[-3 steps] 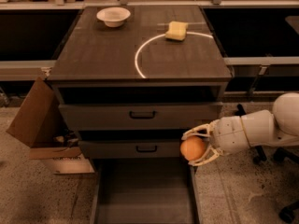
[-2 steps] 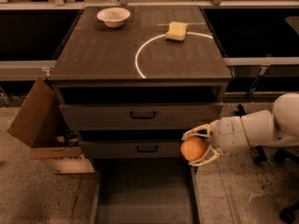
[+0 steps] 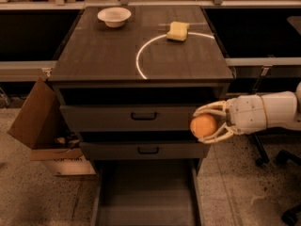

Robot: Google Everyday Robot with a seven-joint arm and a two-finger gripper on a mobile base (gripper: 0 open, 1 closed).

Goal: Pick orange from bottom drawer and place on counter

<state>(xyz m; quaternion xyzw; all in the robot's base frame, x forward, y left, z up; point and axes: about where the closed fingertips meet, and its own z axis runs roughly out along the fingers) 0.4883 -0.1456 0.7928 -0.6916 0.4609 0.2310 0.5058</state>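
On the gripper (image 3: 198, 126), fingers (image 3: 209, 108) are clasping the orange (image 3: 203, 125) by the top drawer (image 3: 117, 119), well clear of the open bottom drawer (image 3: 146, 192) below-left of them; pickup looking done, placing on the surface (image 3: 103, 51) above-left remaining.

Speckled flr (image 3: 33, 194); cardboard box (image 3: 32, 119) L; chair casters (image 3: 259, 161) R; dim light.

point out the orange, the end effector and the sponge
orange (image 3: 203, 125), camera view, middle of the fruit
end effector (image 3: 199, 125), camera view, midway between fingertips, shut on orange, by the right end of the top drawer (image 3: 103, 117)
sponge (image 3: 178, 31), camera view, top face
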